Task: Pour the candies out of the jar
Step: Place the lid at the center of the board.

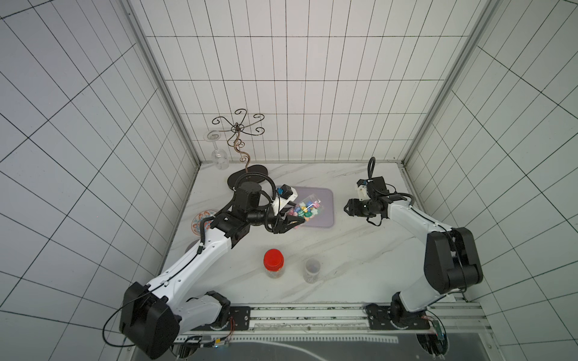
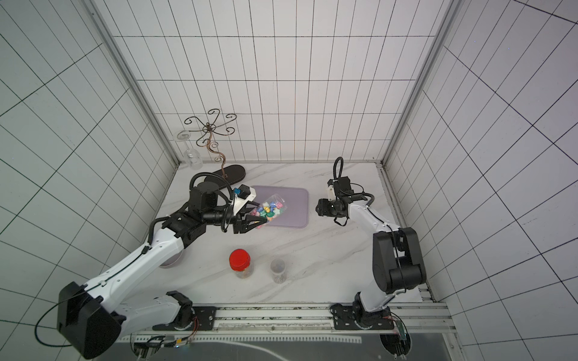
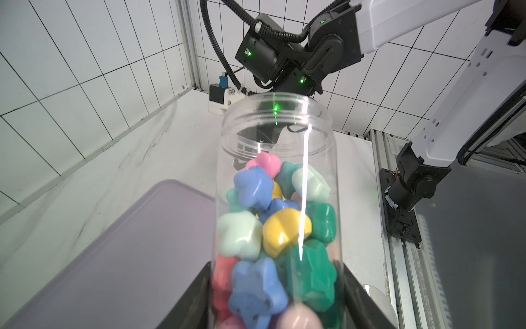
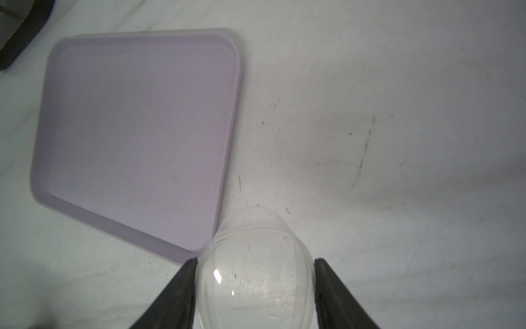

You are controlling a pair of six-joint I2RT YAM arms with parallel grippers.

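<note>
The candies (image 3: 273, 228) are sitting inside the open jar (image 1: 308, 207), bunched toward its base and leaving the neck clear. None are lying on the tray (image 1: 327, 215). The left fingers (image 3: 199, 296) are clamping the jar's lower body from both sides. They are holding it tilted in the air over the tray's left part, with the mouth pointing toward the far right corner of the bench (image 1: 359, 250). The tray is lying near the far edge, about midway along it.

The rim of the tray is looking shallow, so hard, rounded pieces arriving in a rush are likely to be bouncing or rolling over it onto the bench. The pieces may also be wedging at the narrower neck and then letting go all at once. The jar wall is smooth, so a steeper tip may have it twisting or sliding in the grip. The right fingers (image 4: 176, 293) are gripping the clear lid (image 4: 256, 270) just off the tray's right side, close enough for stray pieces to be striking it.

Counting: one held jar, one lid and one tray. More than a dozen star-shaped candies are showing in the left wrist view, with others hidden behind them. Beyond these there is one red-capped jar (image 1: 273, 262) and one small clear container (image 1: 312, 270) near the front edge. One wine glass (image 1: 219, 154) is hanging on one wire rack (image 1: 239, 131) at the far left corner. One patterned plate (image 1: 203, 220) and one lilac bowl (image 2: 170, 262) are sitting along the left edge.
</note>
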